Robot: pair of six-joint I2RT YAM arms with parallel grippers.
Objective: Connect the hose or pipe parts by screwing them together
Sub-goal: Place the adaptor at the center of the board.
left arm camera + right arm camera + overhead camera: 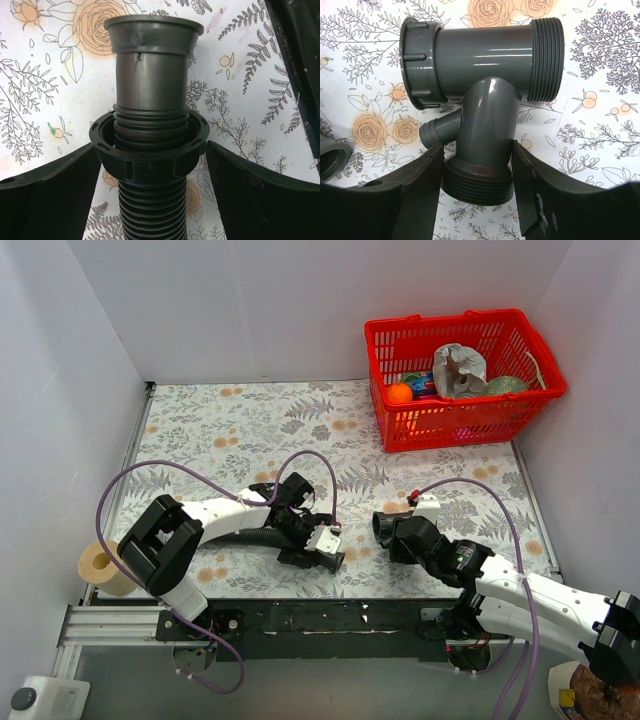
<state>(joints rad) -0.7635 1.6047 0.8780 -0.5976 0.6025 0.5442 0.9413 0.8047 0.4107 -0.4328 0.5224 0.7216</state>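
The black ribbed hose (255,537) lies on the floral table between the arms. In the left wrist view its grey flared collar end (150,65) points away, with a black threaded nut (150,167) loose behind it. My left gripper (152,150) is open, a finger on each side of the nut and clear gaps beside the ribs. The dark grey T-shaped fitting (485,50) is held by its stem in my right gripper (477,150), which is shut on it. From above the fitting (388,527) faces left toward the hose end (330,157), a short gap apart.
A red basket (455,425) with assorted items stands at the back right. A roll of tape (100,565) sits at the near left edge. Purple cables loop over both arms. White walls close in the table on three sides.
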